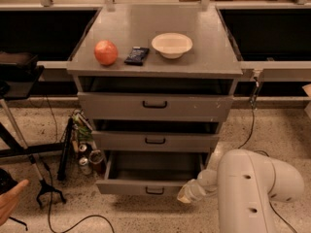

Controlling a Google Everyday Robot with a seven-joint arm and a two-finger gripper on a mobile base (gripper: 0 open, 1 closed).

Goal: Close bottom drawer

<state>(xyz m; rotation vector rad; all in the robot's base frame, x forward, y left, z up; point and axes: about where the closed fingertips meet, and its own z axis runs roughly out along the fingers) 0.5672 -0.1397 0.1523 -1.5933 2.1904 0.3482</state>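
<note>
The bottom drawer of the grey cabinet is pulled out, and its plain grey box stands open and bare inside. Its small black pull handle sits at the middle of the narrow front. My gripper is at the end of the white arm, low down at the drawer's right front corner, right beside the front panel. I cannot tell whether it touches the drawer.
The middle drawer and top drawer stick out a little. On the cabinet top lie an orange-red fruit, a dark packet and a white bowl. Cables, cans and a stand's feet lie left of the cabinet. A person's hand shows at bottom left.
</note>
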